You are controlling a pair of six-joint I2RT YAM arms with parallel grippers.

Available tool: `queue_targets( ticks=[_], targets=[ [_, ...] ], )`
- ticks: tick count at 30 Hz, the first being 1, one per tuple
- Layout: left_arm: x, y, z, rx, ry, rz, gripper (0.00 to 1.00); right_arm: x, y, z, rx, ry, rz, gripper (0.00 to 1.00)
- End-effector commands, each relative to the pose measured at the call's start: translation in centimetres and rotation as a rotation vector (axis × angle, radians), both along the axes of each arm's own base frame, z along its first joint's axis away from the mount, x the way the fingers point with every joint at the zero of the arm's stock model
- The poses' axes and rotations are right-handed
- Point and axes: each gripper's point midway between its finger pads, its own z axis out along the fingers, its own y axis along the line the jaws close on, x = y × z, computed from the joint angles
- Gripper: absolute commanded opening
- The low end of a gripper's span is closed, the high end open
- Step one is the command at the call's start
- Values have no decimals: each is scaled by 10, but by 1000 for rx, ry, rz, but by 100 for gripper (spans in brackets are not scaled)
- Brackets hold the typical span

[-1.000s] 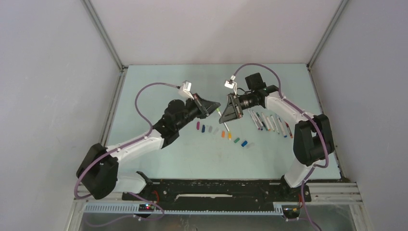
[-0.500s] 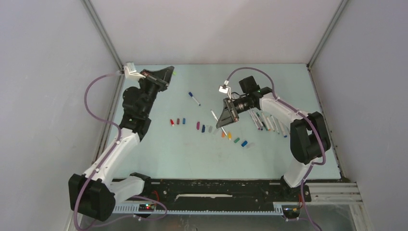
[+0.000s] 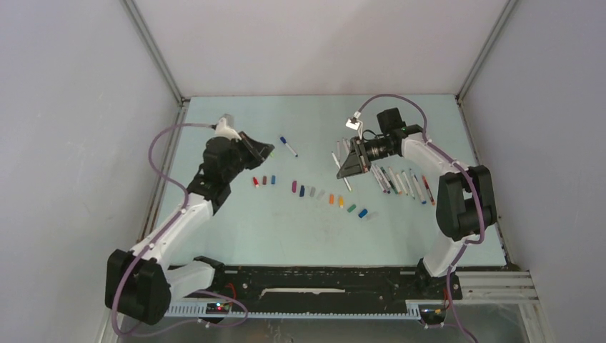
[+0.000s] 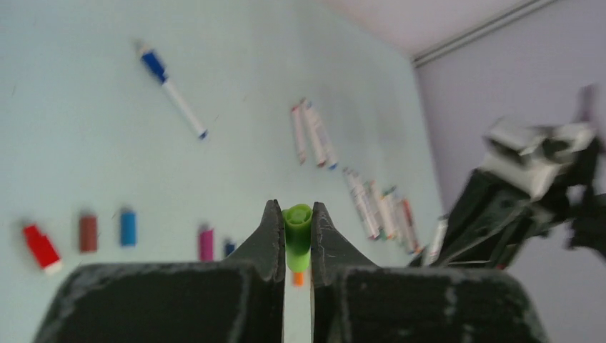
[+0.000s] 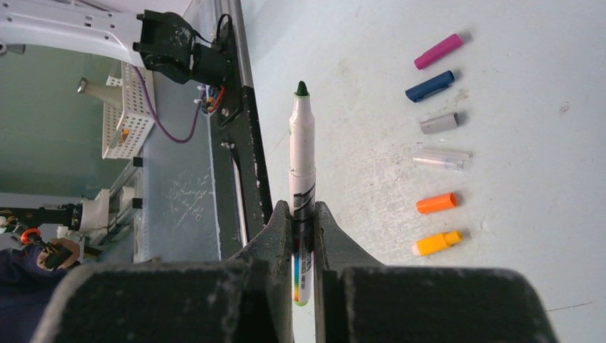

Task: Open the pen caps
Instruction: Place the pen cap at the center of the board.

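Left pincer grasps a small green plastic cap, near the coloured cap row's left end. Right pincer grasps the uncapped white pen.

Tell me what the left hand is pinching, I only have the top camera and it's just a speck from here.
Observer: The left hand is shut on a green cap, pinched by its sides.
Operator: And the right hand?
Observer: The right hand is shut on a white pen, gripped on its rear half.
Operator: Is that pen's tip bare?
Observer: Yes, the green tip shows uncapped, pointing away from the hand.
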Motion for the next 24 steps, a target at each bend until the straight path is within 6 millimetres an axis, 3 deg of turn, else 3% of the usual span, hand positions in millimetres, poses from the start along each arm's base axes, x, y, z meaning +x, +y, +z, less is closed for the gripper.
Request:
queue_targets(
  ticks=[1,6,14,24],
  targets=[
    [-9,-10,-57,160,175,-66,0,-2,-2,10,1,-65,7,0],
    [-5,-17,-100,314,322,-80,1,0,-3,7,-4,-62,2,0],
    [16,-23,-149,503,492,-99,4,2,-6,6,-1,-54,-6,0],
    [35,-25,-176,611,596,-120,11,3,-8,7,5,-50,-9,0]
  ],
)
